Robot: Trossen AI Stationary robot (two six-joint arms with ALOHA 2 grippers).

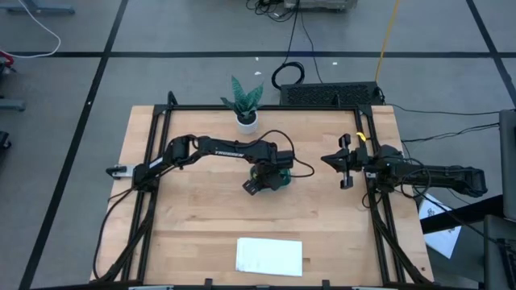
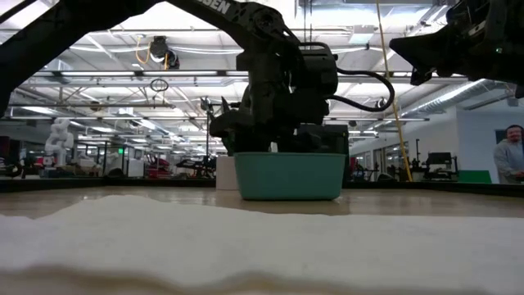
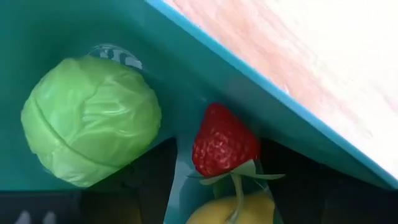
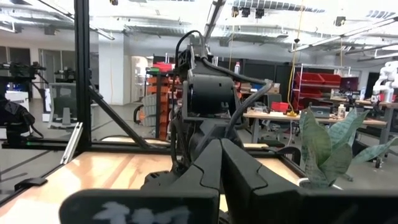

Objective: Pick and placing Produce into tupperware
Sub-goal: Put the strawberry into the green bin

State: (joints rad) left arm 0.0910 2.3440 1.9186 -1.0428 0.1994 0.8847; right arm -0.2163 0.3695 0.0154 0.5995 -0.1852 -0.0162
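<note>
The left arm's gripper [image 1: 264,179] hangs directly over the shallow teal-blue plastic container [image 2: 290,175] at mid-table, hiding nearly all of it from above; only the near wall shows at table height. Inside it, the wrist camera finds the lime-green, cabbage-ribbed toy ball [image 3: 90,121] resting on the container floor, with the small red toy strawberry [image 3: 224,143] between the two dark fingers [image 3: 146,180], which stand apart. Below the strawberry, the yellow lemon-like piece [image 3: 230,211] is cut off by the picture's edge. The right arm's gripper [image 1: 347,163] waits near the table's right side, its fingers pressed together on nothing. A flat white rectangular sheet [image 1: 269,255] lies at the near edge.
</note>
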